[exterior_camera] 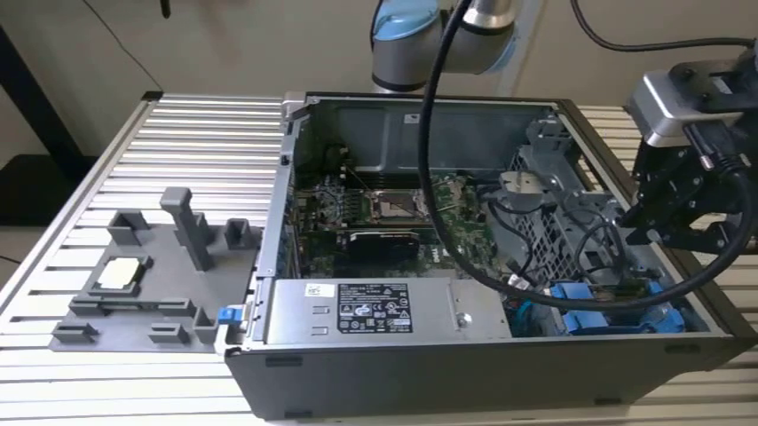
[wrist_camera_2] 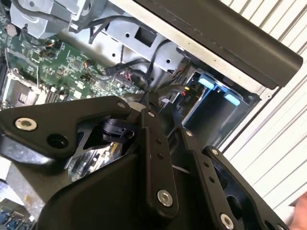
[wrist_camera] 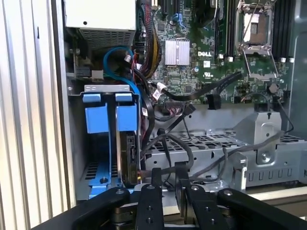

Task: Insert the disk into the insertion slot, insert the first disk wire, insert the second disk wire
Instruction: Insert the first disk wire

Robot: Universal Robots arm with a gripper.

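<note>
Blue-framed disk (wrist_camera: 127,143) sits in insertion slot (wrist_camera: 108,88); hand (wrist_camera: 169,171) nearby.

black-and-white sticker (exterior_camera: 373,318) mid-face on the silver power-supply box (exterior_camera: 474,312), print too small to read; white lettering (wrist_camera: 207,53) on the green motherboard (wrist_camera: 192,81) beside its heatsink (wrist_camera: 177,51).

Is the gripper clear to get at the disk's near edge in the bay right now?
Probably yes. In the first wrist view the gripper sits close to the disk in its blue carrier, and the disk's near edge is exposed. The loose dark cables beside it may snag.
</note>
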